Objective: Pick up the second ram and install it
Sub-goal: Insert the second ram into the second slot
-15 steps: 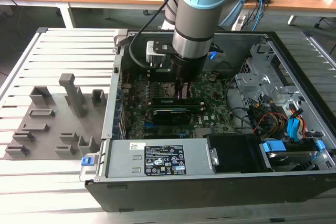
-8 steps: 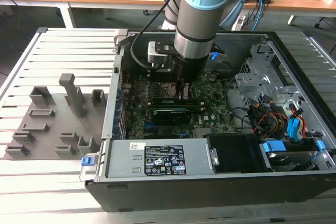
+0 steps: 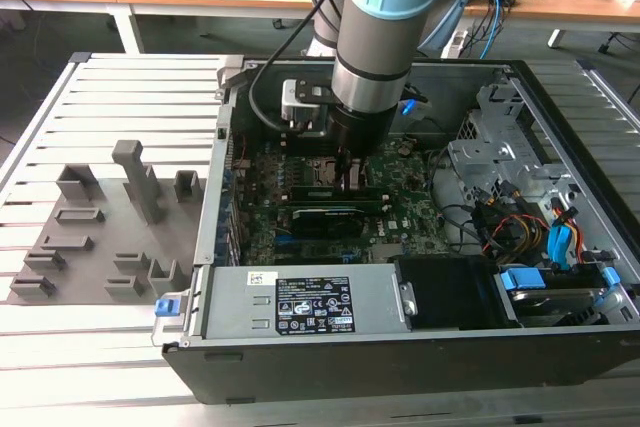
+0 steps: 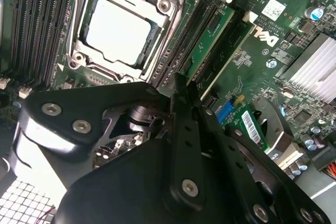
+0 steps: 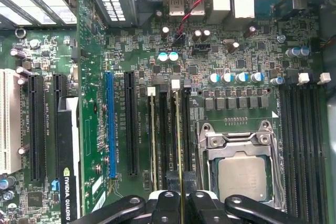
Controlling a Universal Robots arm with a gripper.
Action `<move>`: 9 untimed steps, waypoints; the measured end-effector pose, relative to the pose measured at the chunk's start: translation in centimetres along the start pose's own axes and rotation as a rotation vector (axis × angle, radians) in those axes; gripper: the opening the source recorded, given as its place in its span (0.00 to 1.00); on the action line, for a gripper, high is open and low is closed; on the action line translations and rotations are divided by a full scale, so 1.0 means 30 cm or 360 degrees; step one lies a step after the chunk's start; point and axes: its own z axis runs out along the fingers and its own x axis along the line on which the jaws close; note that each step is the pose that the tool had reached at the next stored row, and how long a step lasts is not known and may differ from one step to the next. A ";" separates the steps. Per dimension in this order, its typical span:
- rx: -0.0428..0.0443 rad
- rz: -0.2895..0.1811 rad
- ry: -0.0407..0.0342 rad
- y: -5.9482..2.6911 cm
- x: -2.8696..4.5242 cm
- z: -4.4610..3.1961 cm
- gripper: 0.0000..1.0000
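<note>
Black gripper (image 5: 181, 199) fingers are pinched tight on the second ram (image 5: 179, 145), a thin green stick seen edge-on in the first wrist view. That stick stands straight up in a long black slot on the big green motherboard (image 5: 236, 66). Another green stick (image 5: 153, 140) sits in a slot just beside it, with a bare black slot between them. In the second wrist view the held stick (image 4: 223, 51) runs away from the fingers, and the other stick (image 4: 210, 32) lies beside it.

Room is tight here. A shiny square chip in a silver metal frame (image 5: 241, 166) sits just beside the slots on one side. A long blue slot (image 5: 109, 124) and a black card (image 5: 67, 166) lie farther off on the other side.

From where I stand, the arm (image 3: 375, 37) is round, grey and pale blue. It points straight down into the open computer case (image 3: 560, 97), near the middle of the board. The case walls are hard dark metal with straight edges. A flat grey holder with small blocks (image 3: 100, 237) lies outside the case, on the exterior view's left, on a ribbed metal table (image 3: 120, 97).
</note>
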 end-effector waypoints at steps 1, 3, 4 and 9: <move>0.0000 -0.0001 0.0000 -0.001 -0.001 0.003 0.14; 0.0000 -0.0001 0.0000 0.000 -0.004 0.007 0.14; 0.0000 0.0000 0.0000 0.000 -0.006 0.008 0.14; 0.0000 0.0001 0.0000 -0.001 -0.007 0.012 0.14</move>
